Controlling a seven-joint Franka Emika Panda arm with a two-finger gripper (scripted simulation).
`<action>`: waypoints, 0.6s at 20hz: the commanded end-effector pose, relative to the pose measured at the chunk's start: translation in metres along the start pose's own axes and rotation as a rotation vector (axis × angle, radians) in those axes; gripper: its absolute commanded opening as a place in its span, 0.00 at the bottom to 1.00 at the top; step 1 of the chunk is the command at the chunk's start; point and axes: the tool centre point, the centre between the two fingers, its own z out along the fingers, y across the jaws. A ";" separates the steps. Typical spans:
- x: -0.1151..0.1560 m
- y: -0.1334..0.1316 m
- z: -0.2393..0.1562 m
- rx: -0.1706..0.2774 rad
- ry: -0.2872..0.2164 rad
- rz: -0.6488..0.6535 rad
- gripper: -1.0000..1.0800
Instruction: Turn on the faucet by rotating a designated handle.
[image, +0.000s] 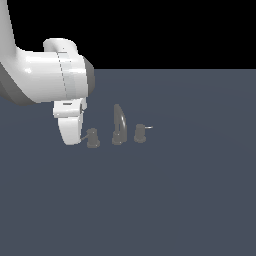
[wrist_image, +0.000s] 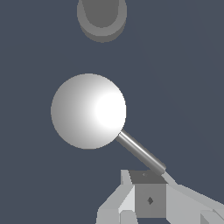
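The faucet is a small dull-grey set with a tall curved spout (image: 118, 125) between two short knobs. The handle (image: 92, 137) is the knob on the exterior view's left; its thin lever (image: 83, 133) points toward my gripper (image: 74, 136). In the wrist view I look down on the handle's round top (wrist_image: 89, 110), and its lever (wrist_image: 141, 151) runs out to my gripper (wrist_image: 148, 192). The lever's tip meets a fingertip (wrist_image: 149, 200). The fingers sit close together with no gap showing and nothing held between them. The spout's base (wrist_image: 102, 17) is just past the handle.
The matching knob (image: 140, 133) on the exterior view's right has its lever pointing right. The faucet stands on a flat blue-grey surface (image: 175, 200). My white arm (image: 50, 75) reaches in from the exterior view's left.
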 end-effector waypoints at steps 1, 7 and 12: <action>0.023 0.007 -0.001 -0.006 0.009 0.021 0.00; 0.013 0.013 0.000 -0.003 -0.002 -0.010 0.00; 0.053 0.009 -0.001 -0.007 0.007 0.012 0.00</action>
